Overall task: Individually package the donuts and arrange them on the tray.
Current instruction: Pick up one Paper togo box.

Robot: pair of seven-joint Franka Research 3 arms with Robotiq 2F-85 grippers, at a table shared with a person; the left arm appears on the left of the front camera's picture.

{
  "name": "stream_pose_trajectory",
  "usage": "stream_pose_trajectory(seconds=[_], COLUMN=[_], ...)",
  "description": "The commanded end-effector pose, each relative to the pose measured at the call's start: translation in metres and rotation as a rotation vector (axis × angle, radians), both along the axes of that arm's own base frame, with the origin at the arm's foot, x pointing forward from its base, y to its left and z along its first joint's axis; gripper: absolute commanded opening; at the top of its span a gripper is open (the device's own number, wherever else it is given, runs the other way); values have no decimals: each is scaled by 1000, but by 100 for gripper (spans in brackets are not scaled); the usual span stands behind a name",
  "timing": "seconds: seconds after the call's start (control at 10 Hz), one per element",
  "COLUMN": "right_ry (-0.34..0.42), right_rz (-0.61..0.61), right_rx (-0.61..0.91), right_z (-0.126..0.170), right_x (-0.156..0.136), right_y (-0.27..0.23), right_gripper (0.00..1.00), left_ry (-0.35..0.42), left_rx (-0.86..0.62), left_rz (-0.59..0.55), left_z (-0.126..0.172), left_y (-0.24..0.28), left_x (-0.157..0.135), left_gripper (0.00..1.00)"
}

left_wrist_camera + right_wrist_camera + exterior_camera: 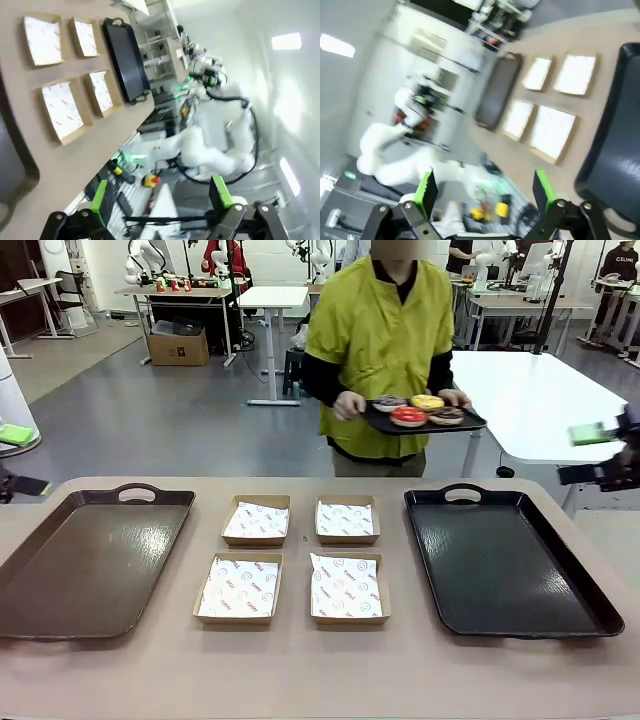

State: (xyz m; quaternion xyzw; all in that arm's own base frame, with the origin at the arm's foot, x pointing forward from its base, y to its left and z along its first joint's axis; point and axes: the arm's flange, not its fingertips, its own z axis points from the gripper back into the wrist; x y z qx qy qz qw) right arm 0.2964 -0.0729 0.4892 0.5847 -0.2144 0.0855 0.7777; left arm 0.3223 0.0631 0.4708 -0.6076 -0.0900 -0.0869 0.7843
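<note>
While the person carries the donuts (418, 410) on a small tray (475, 424) beyond the counter (300, 675), both stand spread, empty: left hand (161, 196), right hand (485, 189). Advice: grip one donut across its ring, gently; lower it level into a box (238, 589).

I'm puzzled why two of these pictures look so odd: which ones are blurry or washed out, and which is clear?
Front view: sharp and evenly lit, with soft ceiling reflections on the black tray. Left wrist view: rolled sideways and smeared, with the ceiling lights blown out to white. Right wrist view: the blurriest, also tilted, with the paper-lined boxes soft-edged.
</note>
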Motion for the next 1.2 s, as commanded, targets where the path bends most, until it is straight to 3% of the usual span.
stream_pose_trajectory(seconds=[0.0,0.3,0.6,0.7,0.8,1.1], right_ry=[58,125,129,104,151,151], right_rz=[-15,-40,-86,-98,-91,-91], right_rx=[50,-6,-20,-39,0,0], right_z=[-42,-62,-66,-64,-72,-72], right_x=[-21,-19,-24,-26,-20,-20], right_y=[-9,-47,-71,-70,-66,-66], right_gripper=[100,100,100,100,100,100], left_ry=[85,138,172,144,178,178], left_rx=[2,28,63,52,40,40], left_rz=[99,162,215,210,215,215], left_z=[-26,-45,-54,-48,-54,-54], left_y=[24,60,87,89,77,77], left_x=[1,-9,-17,-23,-13,-13], left_gripper=[100,100,100,100,100,100])
